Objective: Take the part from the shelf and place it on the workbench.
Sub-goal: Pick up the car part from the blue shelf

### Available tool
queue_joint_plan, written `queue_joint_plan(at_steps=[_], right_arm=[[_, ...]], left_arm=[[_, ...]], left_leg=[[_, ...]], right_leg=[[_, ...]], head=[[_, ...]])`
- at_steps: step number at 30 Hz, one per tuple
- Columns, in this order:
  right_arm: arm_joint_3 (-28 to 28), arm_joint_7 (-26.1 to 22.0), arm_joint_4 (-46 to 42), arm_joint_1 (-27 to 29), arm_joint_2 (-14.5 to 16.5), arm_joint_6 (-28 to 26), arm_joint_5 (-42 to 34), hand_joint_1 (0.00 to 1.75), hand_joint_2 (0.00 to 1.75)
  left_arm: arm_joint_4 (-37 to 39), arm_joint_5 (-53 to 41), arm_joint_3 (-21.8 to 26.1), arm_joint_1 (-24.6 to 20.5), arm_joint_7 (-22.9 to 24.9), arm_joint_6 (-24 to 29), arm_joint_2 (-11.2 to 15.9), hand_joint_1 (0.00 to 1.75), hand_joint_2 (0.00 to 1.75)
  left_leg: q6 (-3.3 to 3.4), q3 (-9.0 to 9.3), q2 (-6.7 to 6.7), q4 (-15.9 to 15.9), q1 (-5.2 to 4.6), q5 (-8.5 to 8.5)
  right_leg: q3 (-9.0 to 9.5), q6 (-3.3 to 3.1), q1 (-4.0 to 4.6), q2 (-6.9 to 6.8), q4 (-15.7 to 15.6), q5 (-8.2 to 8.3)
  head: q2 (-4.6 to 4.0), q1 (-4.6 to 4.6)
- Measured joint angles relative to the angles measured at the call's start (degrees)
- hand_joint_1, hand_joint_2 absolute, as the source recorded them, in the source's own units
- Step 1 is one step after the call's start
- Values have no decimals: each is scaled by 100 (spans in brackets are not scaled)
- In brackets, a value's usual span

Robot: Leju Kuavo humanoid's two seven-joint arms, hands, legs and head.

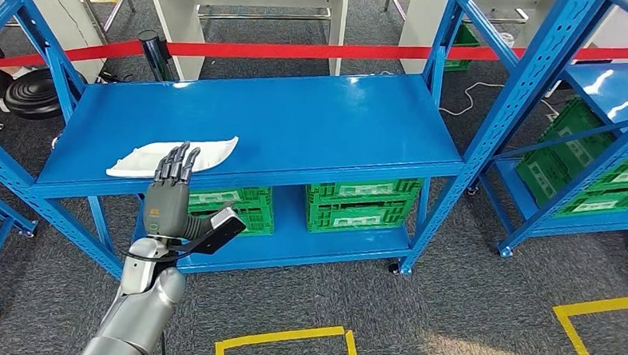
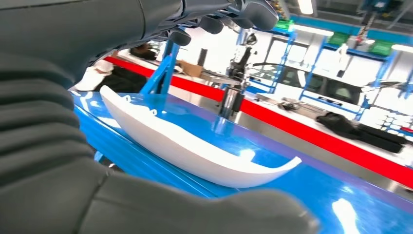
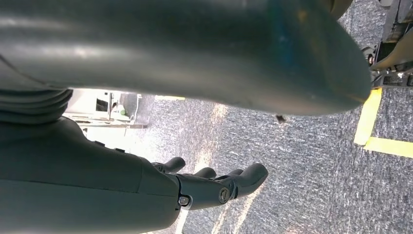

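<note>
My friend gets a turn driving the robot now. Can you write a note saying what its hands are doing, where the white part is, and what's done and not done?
Left hand: raised in front of the blue shelf, fingers apart and stretched toward the white part, holding nothing.
Right hand: hanging over the grey carpet, fingers a little curled, holding nothing.
White part: lying flat near the front left edge of the shelf's top level.
Done: the left hand is lined up with the part.
Left: grip the part, lift it off the shelf and put it on the workbench.
</note>
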Motion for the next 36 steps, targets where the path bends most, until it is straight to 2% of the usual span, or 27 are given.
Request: queue_joint_plan(at_steps=[3,7,11,15,21,24,26,28,30,31,32,33,35,36], right_arm=[[0,0,0,-1,2,-2,12,0,0],[0,0,0,-3,2,-3,18,0,0],[0,0,0,-4,2,-3,33,0,0],[0,0,0,-4,3,-1,45,0,0],[0,0,0,-4,15,14,71,0,0],[0,1,2,-5,44,16,87,0,0],[-1,2,2,-12,56,15,90,0,0],[-2,4,2,-16,66,15,93,0,0],[-5,2,2,-12,76,15,96,0,0],[-8,1,2,-8,80,16,97,0,0],[-11,2,2,-2,80,16,98,0,0],[-15,3,2,1,81,17,100,0,0],[-23,4,2,1,82,17,104,0,0],[-27,-2,3,0,89,19,107,0,0]], left_arm=[[124,-170,0,-101,226,11,-26,0,175],[331,-214,0,-231,283,13,-47,0,175],[555,-102,4,-338,81,5,-65,0,0],[709,6,23,-378,-115,-65,-87,0,0],[825,227,46,-403,-401,-518,-91,0,0],[843,272,54,-414,-419,-589,-89,0,0],[847,247,56,-431,-364,-591,-90,0,0],[849,215,57,-456,-323,-589,-94,0,0],[865,202,57,-472,-301,-589,-97,0,0],[878,200,57,-473,-292,-589,-98,0,0],[890,199,57,-473,-287,-588,-98,0,0],[899,199,57,-473,-284,-586,-98,0,0],[904,202,57,-476,-282,-582,-99,0,0],[903,207,58,-479,-280,-582,-98,0,0]], left_leg=[[0,1,0,0,0,0],[0,2,0,0,0,0],[0,2,0,0,0,0],[-1,2,0,0,0,0],[4,0,0,7,-7,-4],[45,-4,-3,14,-36,-25],[84,37,7,-60,-2,3],[119,87,19,-129,38,36],[127,95,28,-133,40,30],[121,96,30,-128,43,21],[106,98,29,-118,50,8],[81,101,24,-100,65,-10],[-1,102,13,-32,104,-70],[-53,95,5,14,109,-107]], right_leg=[[1,0,0,0,0,0],[1,0,0,0,0,0],[2,0,1,0,0,0],[1,-1,0,1,0,0],[3,4,-4,1,-7,3],[10,40,-31,-2,-32,9],[-2,65,-33,-4,24,-31],[-186,89,-38,-2,413,-241],[-607,114,-61,3,1182,-565],[-802,130,-79,3,1498,-644],[-913,146,-98,2,1628,-612],[-905,163,-119,1,1522,-465],[-618,204,-167,-11,806,-50],[-480,200,-172,-1,483,84]], head=[[0,-1],[0,-1],[-1,-1],[0,-1],[0,-1],[0,-2],[-1,0],[-1,14],[0,25],[0,26],[0,26],[0,26],[0,28],[0,34]])
